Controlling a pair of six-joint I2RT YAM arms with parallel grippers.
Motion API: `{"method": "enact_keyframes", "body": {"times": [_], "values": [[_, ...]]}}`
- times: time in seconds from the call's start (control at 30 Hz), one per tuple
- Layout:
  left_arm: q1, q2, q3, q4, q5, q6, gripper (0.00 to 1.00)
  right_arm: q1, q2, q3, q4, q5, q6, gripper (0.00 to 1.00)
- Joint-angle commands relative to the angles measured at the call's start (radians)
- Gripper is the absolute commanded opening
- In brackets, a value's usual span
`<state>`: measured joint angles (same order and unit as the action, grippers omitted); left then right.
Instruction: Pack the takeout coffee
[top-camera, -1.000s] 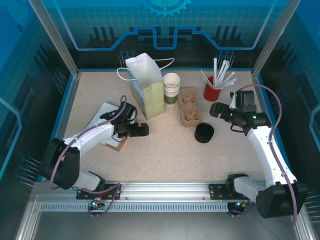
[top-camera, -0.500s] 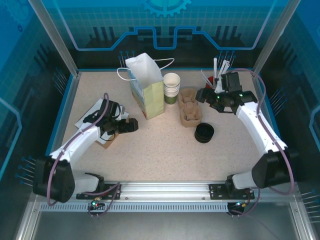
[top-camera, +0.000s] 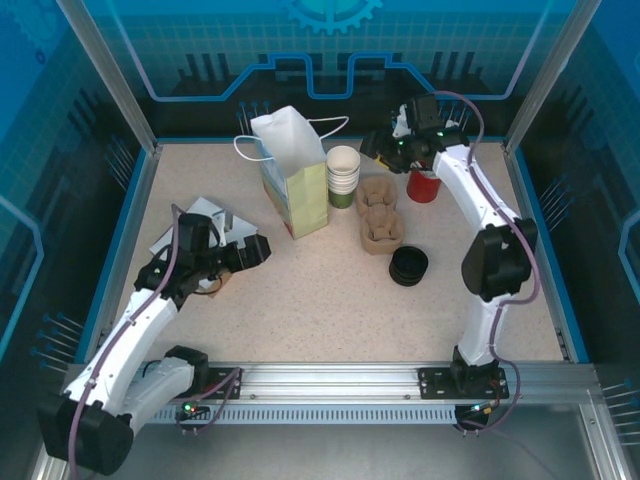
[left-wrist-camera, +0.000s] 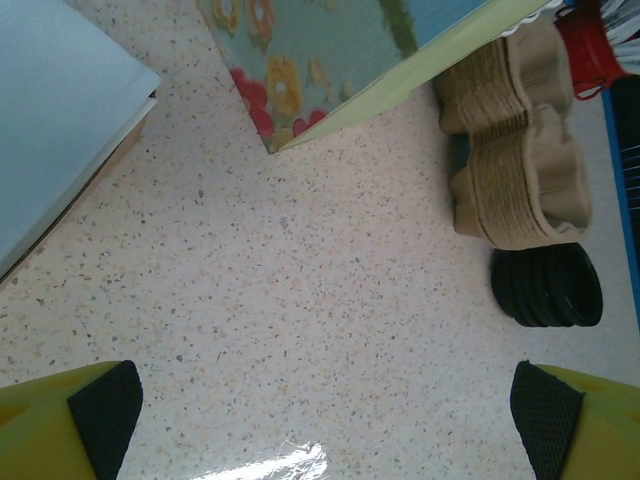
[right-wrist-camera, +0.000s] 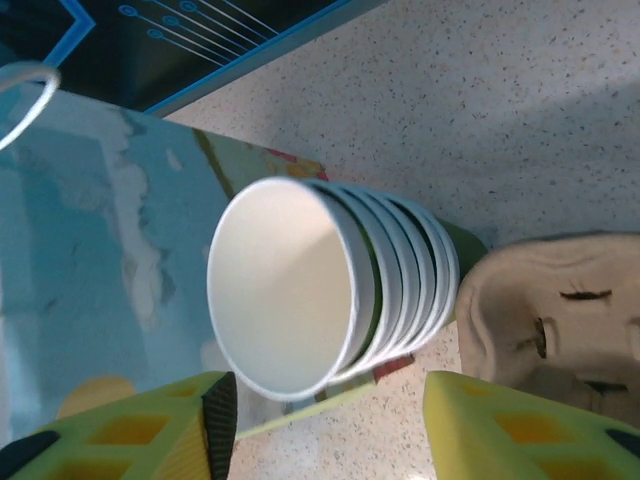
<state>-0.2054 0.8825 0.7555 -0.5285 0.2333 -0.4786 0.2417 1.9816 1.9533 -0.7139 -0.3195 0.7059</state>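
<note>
The takeout coffee is out of view. A stack of lidless cream-and-green cups (top-camera: 343, 175) stands beside a tall paper bag (top-camera: 292, 170). My right gripper (top-camera: 385, 148) hovers just right of the stack, high at the back of the table. In the right wrist view the stack (right-wrist-camera: 330, 290) lies just ahead of the right gripper (right-wrist-camera: 330, 430), whose jaws are open with nothing between them. My left gripper (top-camera: 250, 250) hangs open over bare table at the left, and the left wrist view shows the left gripper (left-wrist-camera: 322, 420) with only tabletop between its pads.
Stacked cardboard cup carriers (top-camera: 380, 212) lie right of the cups, with a pile of black lids (top-camera: 408, 266) in front of them. A red holder of white sticks (top-camera: 424, 185) stands behind the right arm. White sheets (top-camera: 200, 225) lie under the left arm.
The right arm has swung from the right side to the back, just right of the cup stack, and its jaws have narrowed. The left gripper has risen.
</note>
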Motion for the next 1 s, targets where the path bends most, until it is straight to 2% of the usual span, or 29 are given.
{"method": "enact_keyframes", "body": {"times": [0.0,0.17,0.43,0.63,0.97], "values": [[0.004,-0.035,-0.015,-0.032,0.002,-0.034,0.99,0.015,0.077,0.120,-0.104,-0.021,-0.011,0.51],[0.004,-0.060,-0.024,-0.048,-0.016,-0.032,0.99,0.027,0.158,0.223,-0.169,-0.027,-0.034,0.46],[0.004,-0.058,-0.025,-0.048,-0.023,-0.031,0.99,0.035,0.213,0.280,-0.206,-0.036,-0.049,0.26],[0.004,-0.058,-0.027,-0.046,-0.025,-0.033,0.99,0.037,0.244,0.330,-0.247,-0.033,-0.065,0.16],[0.004,-0.056,-0.018,-0.042,-0.028,-0.031,0.99,0.036,0.241,0.352,-0.277,-0.034,-0.079,0.08]]}}
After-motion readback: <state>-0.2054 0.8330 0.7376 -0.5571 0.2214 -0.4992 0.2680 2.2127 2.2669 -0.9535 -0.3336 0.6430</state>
